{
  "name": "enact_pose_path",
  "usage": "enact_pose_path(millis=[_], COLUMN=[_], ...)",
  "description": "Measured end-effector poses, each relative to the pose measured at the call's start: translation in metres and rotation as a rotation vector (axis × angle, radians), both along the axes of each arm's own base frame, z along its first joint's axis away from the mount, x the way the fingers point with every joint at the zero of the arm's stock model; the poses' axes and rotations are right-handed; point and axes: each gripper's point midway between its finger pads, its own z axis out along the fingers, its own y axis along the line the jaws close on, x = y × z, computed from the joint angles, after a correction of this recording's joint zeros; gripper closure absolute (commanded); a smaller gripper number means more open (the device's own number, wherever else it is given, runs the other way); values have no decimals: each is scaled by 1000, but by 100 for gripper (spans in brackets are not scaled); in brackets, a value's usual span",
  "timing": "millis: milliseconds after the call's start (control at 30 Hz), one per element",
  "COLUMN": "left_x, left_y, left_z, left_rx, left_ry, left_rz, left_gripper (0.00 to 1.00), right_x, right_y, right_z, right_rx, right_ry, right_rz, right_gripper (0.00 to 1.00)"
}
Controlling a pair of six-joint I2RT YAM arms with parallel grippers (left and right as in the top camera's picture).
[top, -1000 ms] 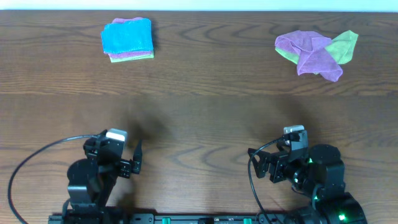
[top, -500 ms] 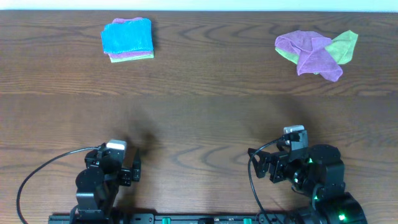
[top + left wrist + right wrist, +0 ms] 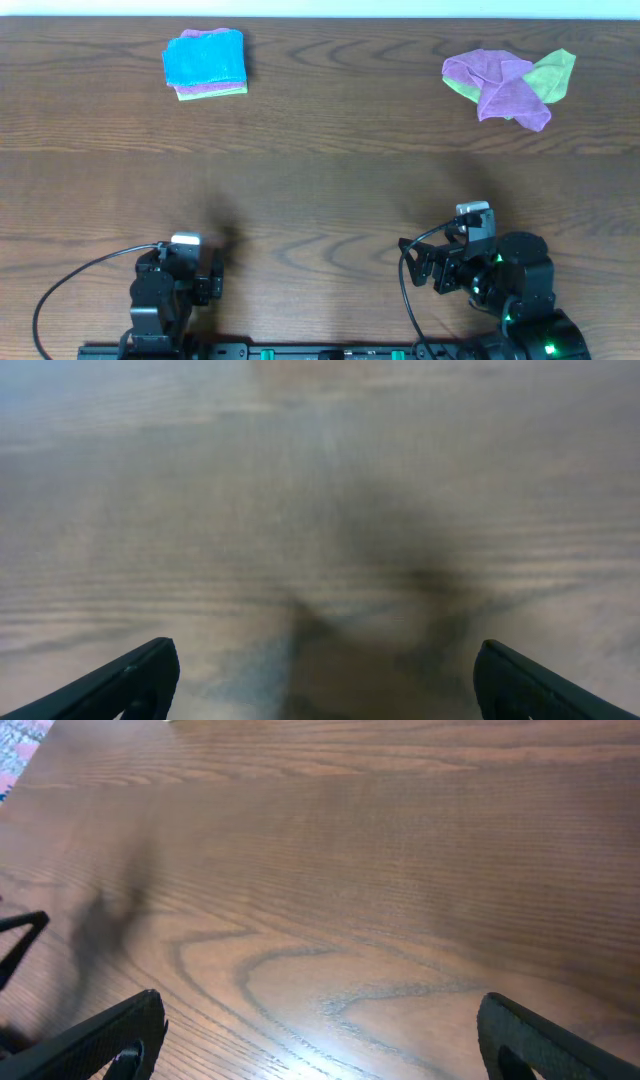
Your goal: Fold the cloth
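The sky-blue cloth (image 3: 204,59) lies folded at the far left of the table, on top of a purple and a light green cloth. My left gripper (image 3: 210,278) is open and empty near the front left edge, far from the cloth; its wrist view (image 3: 320,680) shows only blurred bare wood between the jaws. My right gripper (image 3: 425,265) is open and empty at the front right; its wrist view (image 3: 320,1040) shows bare wood between the jaws.
A crumpled heap of purple and light green cloths (image 3: 510,85) lies at the far right. The dark wooden table (image 3: 330,180) has its front edge just behind both arm bases. A black cable (image 3: 70,290) loops by the left arm.
My left arm has drawn back toward its base at the front edge and its gripper has tucked in. The right arm and the cloths have not moved.
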Motion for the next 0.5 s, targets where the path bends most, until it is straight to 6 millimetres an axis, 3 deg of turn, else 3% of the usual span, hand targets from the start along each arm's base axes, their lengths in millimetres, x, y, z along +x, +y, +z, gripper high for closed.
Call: enact_pose_path(millis=[500], left_x=[1], left_y=[2], left_z=[1], left_rx=[7], left_ry=[-5], left_rz=[10], left_gripper=[5], right_x=[0], right_y=[0], right_z=[0], right_rx=[0], right_ry=[0], right_rz=[0], right_gripper=[1])
